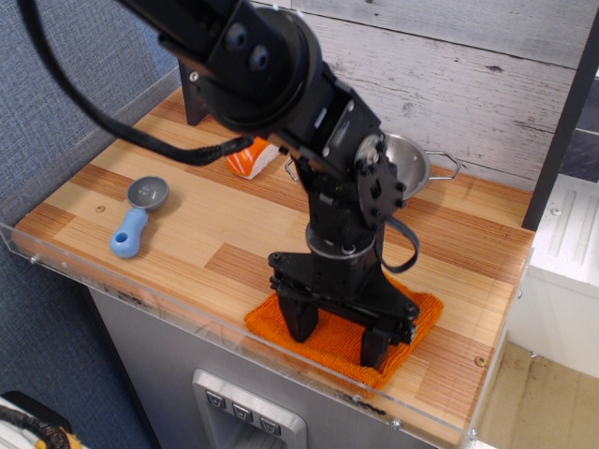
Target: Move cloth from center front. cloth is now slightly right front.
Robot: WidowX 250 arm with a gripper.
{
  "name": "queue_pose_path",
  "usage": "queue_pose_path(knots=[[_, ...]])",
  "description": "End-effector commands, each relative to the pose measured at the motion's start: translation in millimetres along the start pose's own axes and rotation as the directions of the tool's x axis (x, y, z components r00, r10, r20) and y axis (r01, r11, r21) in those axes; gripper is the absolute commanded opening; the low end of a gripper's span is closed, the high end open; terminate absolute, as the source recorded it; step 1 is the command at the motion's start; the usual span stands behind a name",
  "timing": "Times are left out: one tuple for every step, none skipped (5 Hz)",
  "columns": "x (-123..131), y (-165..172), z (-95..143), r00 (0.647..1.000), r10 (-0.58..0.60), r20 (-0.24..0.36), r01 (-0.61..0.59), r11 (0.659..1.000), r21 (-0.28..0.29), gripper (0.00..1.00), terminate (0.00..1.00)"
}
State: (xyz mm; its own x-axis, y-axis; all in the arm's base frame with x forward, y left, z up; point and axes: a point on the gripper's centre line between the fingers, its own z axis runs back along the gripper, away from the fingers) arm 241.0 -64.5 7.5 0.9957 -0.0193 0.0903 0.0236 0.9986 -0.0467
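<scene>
The orange knitted cloth (423, 316) lies flat on the wooden table (206, 234) at the front, slightly right of center, close to the front edge. My black gripper (338, 335) points straight down over it. Its two fingers are spread wide apart, and one fingertip (301, 325) rests on or just above the cloth's left part. The other is over its front middle. The gripper and wrist hide the middle of the cloth. Nothing is pinched between the fingers.
A steel bowl (412, 166) stands at the back, partly behind the arm. An orange-and-white sushi piece (251, 157) lies at back center. A blue-handled scoop (134, 224) lies at left. A clear plastic lip (187, 313) runs along the front edge.
</scene>
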Motion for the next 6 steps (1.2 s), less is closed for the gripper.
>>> queue_pose_path(knots=[[11, -2, -3, 0.999, 0.048, 0.003, -0.048, 0.998, -0.041, 1.00, 0.00], [9, -7, 25, 0.999, 0.041, 0.036, -0.040, 0.999, -0.018, 1.00, 0.00], [8, -15, 74, 0.996, 0.033, 0.088, -0.030, 0.999, -0.035, 1.00, 0.00], [12, -7, 116, 0.988, 0.093, 0.121, -0.084, 0.994, -0.075, 1.00, 0.00], [16, 3, 137, 0.983, 0.140, 0.122, -0.128, 0.986, -0.104, 1.00, 0.00], [22, 10, 149, 0.981, 0.174, 0.087, -0.166, 0.982, -0.087, 1.00, 0.00]])
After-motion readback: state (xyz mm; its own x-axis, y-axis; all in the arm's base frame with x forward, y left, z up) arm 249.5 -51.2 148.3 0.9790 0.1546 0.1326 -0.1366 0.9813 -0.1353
